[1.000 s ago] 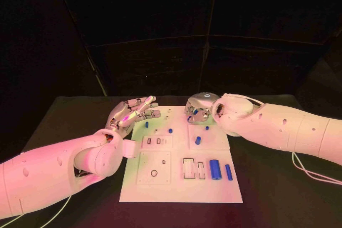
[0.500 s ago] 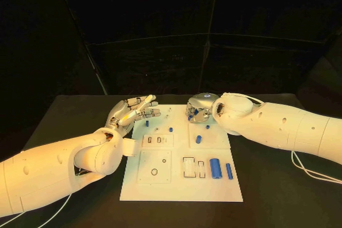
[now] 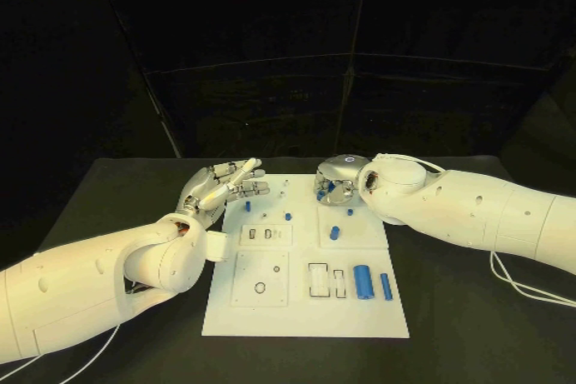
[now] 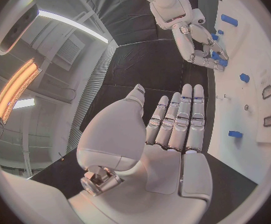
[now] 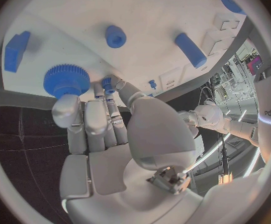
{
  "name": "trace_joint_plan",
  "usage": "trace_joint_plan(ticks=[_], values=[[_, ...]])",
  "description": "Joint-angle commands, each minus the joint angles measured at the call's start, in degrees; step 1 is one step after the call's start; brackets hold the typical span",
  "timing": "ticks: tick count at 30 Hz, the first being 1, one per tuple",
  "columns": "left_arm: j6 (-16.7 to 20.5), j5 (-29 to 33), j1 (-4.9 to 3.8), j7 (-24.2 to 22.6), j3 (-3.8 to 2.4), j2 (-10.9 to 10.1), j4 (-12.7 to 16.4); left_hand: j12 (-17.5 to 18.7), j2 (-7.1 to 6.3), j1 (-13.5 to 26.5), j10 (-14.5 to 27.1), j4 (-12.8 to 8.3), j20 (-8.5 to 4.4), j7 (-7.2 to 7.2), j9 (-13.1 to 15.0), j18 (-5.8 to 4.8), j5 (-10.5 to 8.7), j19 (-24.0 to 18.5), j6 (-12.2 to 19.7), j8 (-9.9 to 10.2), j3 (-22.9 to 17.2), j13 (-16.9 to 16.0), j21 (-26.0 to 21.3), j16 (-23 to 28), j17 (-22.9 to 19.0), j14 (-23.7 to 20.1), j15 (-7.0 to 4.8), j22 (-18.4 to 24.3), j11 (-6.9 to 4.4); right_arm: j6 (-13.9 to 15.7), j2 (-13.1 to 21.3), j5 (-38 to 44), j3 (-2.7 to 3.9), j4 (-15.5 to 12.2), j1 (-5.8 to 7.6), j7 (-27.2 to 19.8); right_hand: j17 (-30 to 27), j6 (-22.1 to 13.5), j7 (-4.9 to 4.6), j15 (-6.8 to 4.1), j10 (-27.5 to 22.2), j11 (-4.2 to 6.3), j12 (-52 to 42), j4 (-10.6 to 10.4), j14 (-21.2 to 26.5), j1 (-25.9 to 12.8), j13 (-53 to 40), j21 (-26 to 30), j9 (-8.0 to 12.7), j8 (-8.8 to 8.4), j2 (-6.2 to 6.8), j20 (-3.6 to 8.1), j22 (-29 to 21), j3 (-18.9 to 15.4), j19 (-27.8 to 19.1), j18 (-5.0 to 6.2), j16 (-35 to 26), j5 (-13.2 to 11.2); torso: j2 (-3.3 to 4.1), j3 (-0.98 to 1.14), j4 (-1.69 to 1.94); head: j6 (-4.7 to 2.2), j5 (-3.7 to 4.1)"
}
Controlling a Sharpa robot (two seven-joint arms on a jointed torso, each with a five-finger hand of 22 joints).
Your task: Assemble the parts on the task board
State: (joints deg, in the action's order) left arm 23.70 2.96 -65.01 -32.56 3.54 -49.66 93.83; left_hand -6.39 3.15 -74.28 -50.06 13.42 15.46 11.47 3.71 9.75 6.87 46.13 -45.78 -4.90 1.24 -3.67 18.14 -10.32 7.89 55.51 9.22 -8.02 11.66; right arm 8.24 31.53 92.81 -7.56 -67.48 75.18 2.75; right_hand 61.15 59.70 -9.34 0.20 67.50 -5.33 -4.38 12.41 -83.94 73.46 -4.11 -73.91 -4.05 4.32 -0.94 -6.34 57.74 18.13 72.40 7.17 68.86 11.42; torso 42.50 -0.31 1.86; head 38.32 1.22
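The white task board (image 3: 300,317) lies in the middle of the black table. My right hand (image 3: 336,184) hovers over its far edge, fingers curled down. In the right wrist view this hand (image 5: 110,134) pinches a small blue peg (image 5: 108,85) between thumb and a finger, right beside a blue gear (image 5: 67,79) on the board. My left hand (image 3: 222,186) is held flat and open at the board's far left corner, holding nothing; the left wrist view shows its fingers (image 4: 175,119) straight and together. Two blue cylinders (image 3: 361,282) lie near the board's right side.
Loose small blue parts (image 3: 335,231) (image 3: 247,207) lie on the board's far half. A round blue piece (image 5: 115,36), a blue cylinder (image 5: 190,50) and a blue block (image 5: 16,50) lie ahead of my right hand. Rectangular slots (image 3: 324,282) sit mid-board. Black table surrounds the board.
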Motion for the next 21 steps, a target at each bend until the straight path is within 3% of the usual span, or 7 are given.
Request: trace_joint_plan(ticks=[1, 3, 9, 15, 21], values=[[-0.7, -0.1, -0.08, -0.3, -0.05, 0.0, 0.0, 0.3, 0.16, -0.7, -0.2, -0.4, 0.08, 2.63, 0.0, 0.76, 0.03, 0.5, -0.4, -0.1, 0.0, 0.1, 0.2, 0.3, 0.1, 0.2, 0.1, 0.1, 0.16, 1.1, 0.0, 0.1, -0.07, 0.0, -0.02, -0.8, 0.5, 1.7, 0.45, -0.3, 1.6, 0.55, -0.6, -0.2, -2.0, 0.9, -0.4, -1.1, -0.4, 0.67, -1.1, 0.19, 1.6, 1.7, 0.9, -1.04, 0.7, -0.8, 0.02, 0.0, -0.03, 0.09, 0.0], [-0.7, -0.1, -0.08, -0.3, -0.05, 0.0, 0.0, 0.3, 0.16, -0.7, -0.2, -0.4, 0.08, 2.63, 0.0, 0.76, 0.03, 0.5, -0.4, -0.1, 0.0, 0.1, 0.2, 0.3, 0.1, 0.2, 0.1, 0.1, 0.16, 2.9, 0.2, -0.2, -0.07, -0.2, -0.02, -0.8, 0.5, 2.6, 0.62, -0.49, 2.5, 0.8, -0.8, -0.3, -2.0, 1.2, -0.5, -1.7, -0.5, 0.93, -1.71, 0.39, 2.4, 2.8, 1.2, -1.17, 0.9, -1.1, -0.02, 0.0, -0.05, 0.13, 0.02], [-0.7, -0.1, -0.08, -0.2, -0.05, -0.1, 0.0, 0.3, 0.19, -0.7, -0.2, -0.4, 0.08, 2.65, 0.0, 0.76, 0.03, 0.5, -0.3, -0.1, 0.0, 0.1, 0.2, 0.3, 0.1, 0.2, 0.1, 0.1, 0.16, 8.5, 1.2, -1.2, -0.05, -1.5, -0.03, -0.4, 0.3, 4.1, 0.97, -0.8, 4.0, 1.25, -1.1, -0.6, -1.8, 1.2, -0.9, -2.7, -0.9, 1.37, -1.27, 0.7, 3.9, 4.1, 1.8, -1.41, 1.2, -1.4, -0.02, -0.05, -0.01, -0.07, -0.09], [-0.5, -0.1, -0.08, -0.2, -0.05, -0.3, 0.1, 0.4, 0.2, -0.8, -0.1, -0.6, 0.09, 2.67, 0.0, 0.74, 0.03, 0.6, -0.5, -0.1, 0.1, 0.1, 0.1, 0.5, 0.1, 0.1, 0.14, 0.2, 0.2, 11.6, 1.2, -2.2, 0.0, -2.1, -0.01, 0.5, 0.1, 4.1, 0.98, -0.84, 4.0, 1.27, -1.0, -0.7, -1.8, 0.9, -0.9, -2.9, -0.9, 1.28, -0.83, 0.77, 4.1, 4.3, 1.8, -1.45, 1.2, -1.5, 0.07, -0.07, 0.11, -0.19, -0.08], [-0.5, -0.1, -0.08, -0.2, -0.05, -0.3, 0.3, 0.5, 0.21, -0.9, -0.1, -0.7, 0.1, 2.68, 0.0, 0.71, 0.02, 0.6, -0.5, 0.0, 0.1, 0.1, 0.0, 0.6, 0.1, 0.0, 0.17, 0.2, 0.21, 13.9, -0.5, -2.4, 0.05, -0.4, 0.01, 1.1, 0.1, 4.0, 0.94, -0.82, 3.9, 1.21, -0.8, -0.8, -1.8, 0.7, -0.8, -3.0, -0.8, 1.1, -0.46, 0.78, 4.3, 4.5, 1.8, -1.47, 1.3, -1.7, 0.17, -0.07, 0.19, -0.22, -0.16]])
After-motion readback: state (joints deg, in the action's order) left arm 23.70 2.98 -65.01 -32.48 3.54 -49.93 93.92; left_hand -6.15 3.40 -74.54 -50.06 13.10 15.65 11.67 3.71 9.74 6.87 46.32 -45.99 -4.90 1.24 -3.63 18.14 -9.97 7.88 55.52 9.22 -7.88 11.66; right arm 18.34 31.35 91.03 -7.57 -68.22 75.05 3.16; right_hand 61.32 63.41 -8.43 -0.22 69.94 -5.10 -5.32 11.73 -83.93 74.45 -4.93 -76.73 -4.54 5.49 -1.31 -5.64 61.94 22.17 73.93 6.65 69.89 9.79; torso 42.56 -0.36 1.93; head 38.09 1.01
